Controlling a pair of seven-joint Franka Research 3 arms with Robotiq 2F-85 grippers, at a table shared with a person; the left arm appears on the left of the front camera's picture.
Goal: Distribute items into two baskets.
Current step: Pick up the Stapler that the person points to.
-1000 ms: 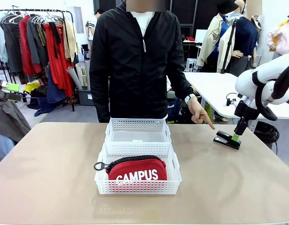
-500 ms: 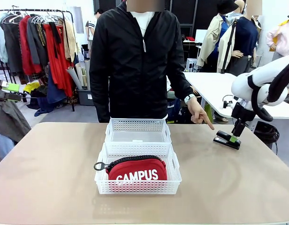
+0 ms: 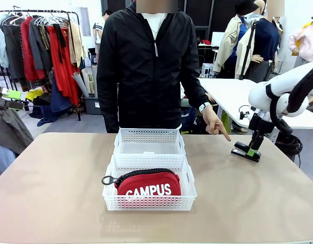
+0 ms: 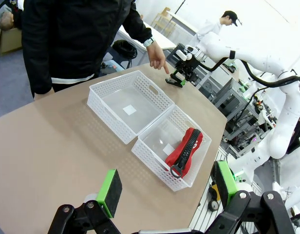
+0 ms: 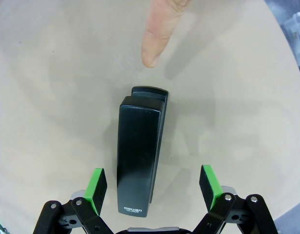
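Left gripper: the left gripper (image 4: 167,187) hung high off the left side of the table (image 3: 55,178), at the bottom of the left wrist view. Its fingers were wide apart and held nothing. It had not moved.

Near basket: the near basket (image 3: 146,202) sat in the lower middle of the front view.

Red pouch: the red pouch (image 3: 149,184) lay inside the near basket. It stayed just where it had been a second before, so that item looked done.

Far basket: the far basket (image 3: 149,135) sat just behind the near one, touching it. Nothing was in it.

Person's hand: the person's hand (image 3: 215,123) was right of the middle, with one finger pointing down at the stapler. The fingertip was close to it and not touching. It had hardly moved.

Stapler: the black stapler (image 3: 246,151) lay flat on the table at the right side, well apart from both baskets.

Right gripper: the right gripper (image 3: 254,147) had slid a little to the left and lined up over the stapler. In the right wrist view its fingers stood wide apart, one on each side of the stapler, not squeezing it.

What this meant: the grab looked ready but was not yet made. The stapler most likely belonged in the far basket.
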